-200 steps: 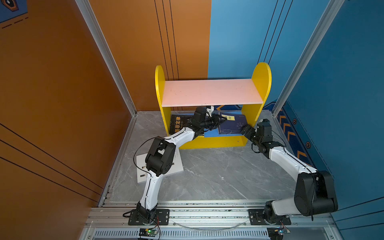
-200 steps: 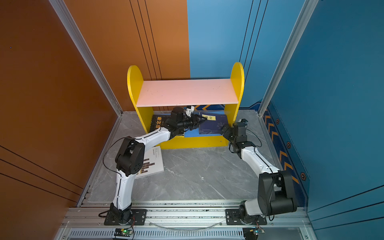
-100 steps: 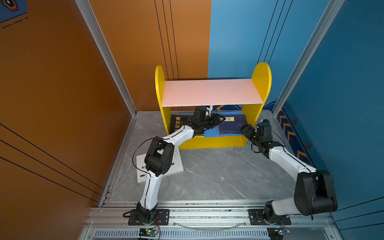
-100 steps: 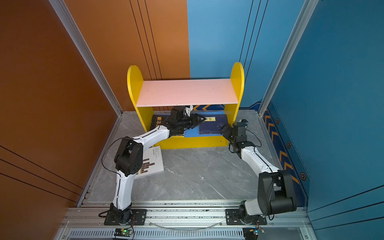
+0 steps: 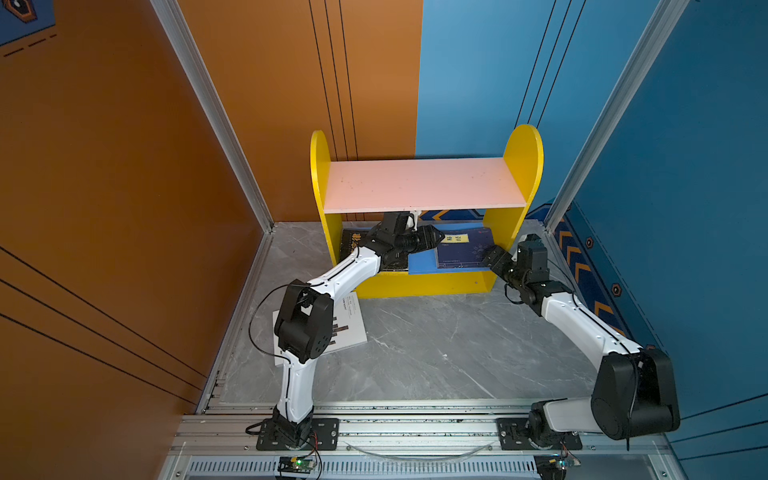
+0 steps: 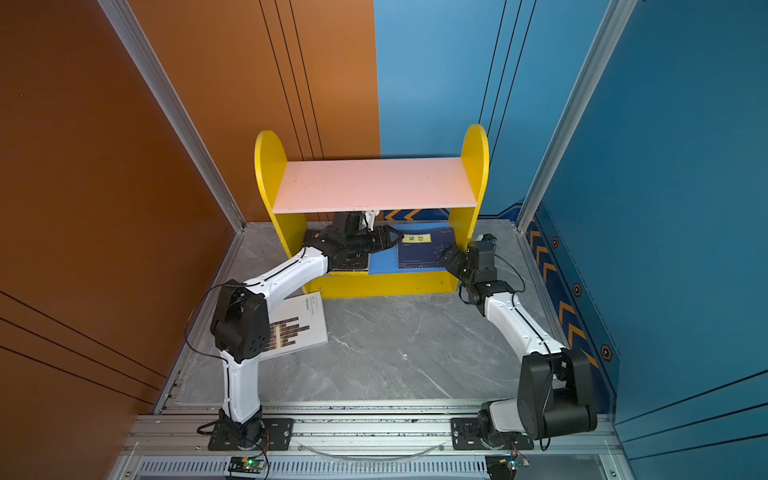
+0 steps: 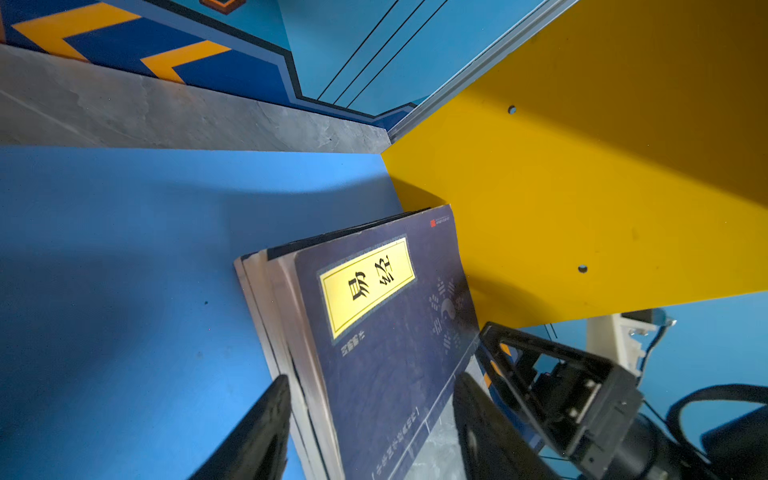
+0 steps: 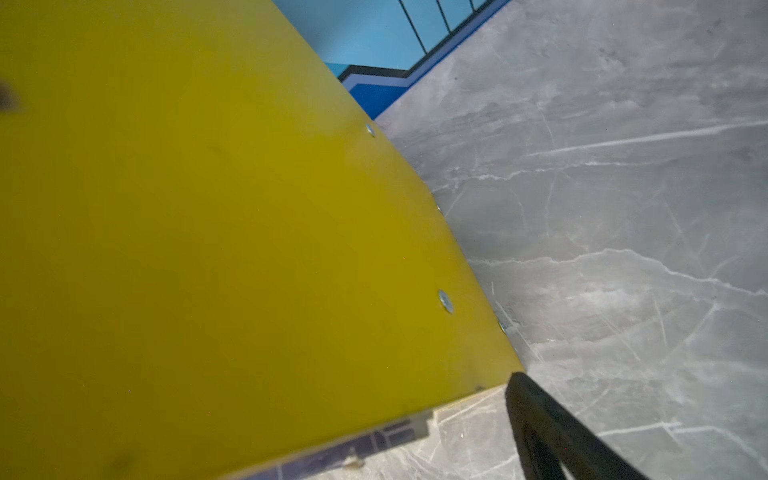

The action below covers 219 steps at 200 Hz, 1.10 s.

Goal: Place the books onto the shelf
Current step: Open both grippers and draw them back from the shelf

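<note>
Beyond my left fingers (image 7: pixel 257 432): grey marbled tabletop (image 7: pixel 166 112), then light blue wall (image 7: pixel 332 25) with orange chevron band (image 7: pixel 83 20) at its foot. Blue wall (image 5: pixel 124 166) well behind them. Even light, soft shadows only.

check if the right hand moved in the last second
No. In a top view the right hand stays at the front edge of the shelf's right yellow panel.

Left arm (image 5: pixel 305 324) partly hides white book (image 5: pixel 351 324) — black book (image 5: pixel 352 243) too.
</note>
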### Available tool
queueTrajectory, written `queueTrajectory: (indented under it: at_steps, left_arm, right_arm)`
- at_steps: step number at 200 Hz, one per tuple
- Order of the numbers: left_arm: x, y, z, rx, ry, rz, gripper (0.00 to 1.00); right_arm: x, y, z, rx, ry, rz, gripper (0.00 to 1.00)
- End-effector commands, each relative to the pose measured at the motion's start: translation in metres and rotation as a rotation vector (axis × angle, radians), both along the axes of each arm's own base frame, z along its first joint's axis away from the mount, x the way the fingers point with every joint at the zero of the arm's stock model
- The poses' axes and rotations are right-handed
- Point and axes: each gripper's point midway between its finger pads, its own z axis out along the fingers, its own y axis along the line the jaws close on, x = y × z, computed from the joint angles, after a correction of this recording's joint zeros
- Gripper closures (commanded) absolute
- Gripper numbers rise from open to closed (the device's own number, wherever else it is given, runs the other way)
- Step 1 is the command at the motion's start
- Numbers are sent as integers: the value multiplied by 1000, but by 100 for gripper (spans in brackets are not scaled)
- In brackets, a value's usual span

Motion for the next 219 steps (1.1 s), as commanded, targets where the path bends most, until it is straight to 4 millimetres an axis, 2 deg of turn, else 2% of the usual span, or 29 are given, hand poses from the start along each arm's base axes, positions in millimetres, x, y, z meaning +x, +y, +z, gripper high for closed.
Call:
queueTrajectory:
  at_steps: [1,31,51,76,90,126,148,153,185,197,200,219]
  left_arm:
    - [-18,10,50,6,-147,-12,36]
    - [-41,22,60,70,-213,-21,33]
    - [-55,30,55,102,-209,-31,33]
    - [-73,44,45,128,-192,-15,32]
    - [-84,53,46,131,-192,-1,31]
    - [-109,84,38,181,-157,49,30]
    - [-122,110,40,185,-162,103,28]
    - [-127,118,33,205,-133,114,27]
    - [-139,162,28,222,-102,227,27]
    - [-141,183,32,220,-111,291,27]
    - [-142,189,22,233,-92,306,27]
    - [-144,236,11,277,-54,470,24]
  right_arm:
    - [-5,12,46,-22,-95,77,0]
    - [-17,14,71,-48,-143,100,0]
    - [-27,14,80,-49,-155,104,0]
    - [-43,16,80,-36,-149,108,0]
    - [-52,18,78,-31,-151,108,0]
    - [-76,23,66,6,-134,97,0]
    - [-91,25,61,5,-129,94,0]
    - [-94,25,60,3,-129,93,0]
    - [-107,27,62,19,-140,91,0]
    - [-112,31,62,24,-146,95,0]
    - [-113,32,63,26,-148,96,0]
    - [-120,45,60,34,-162,118,0]
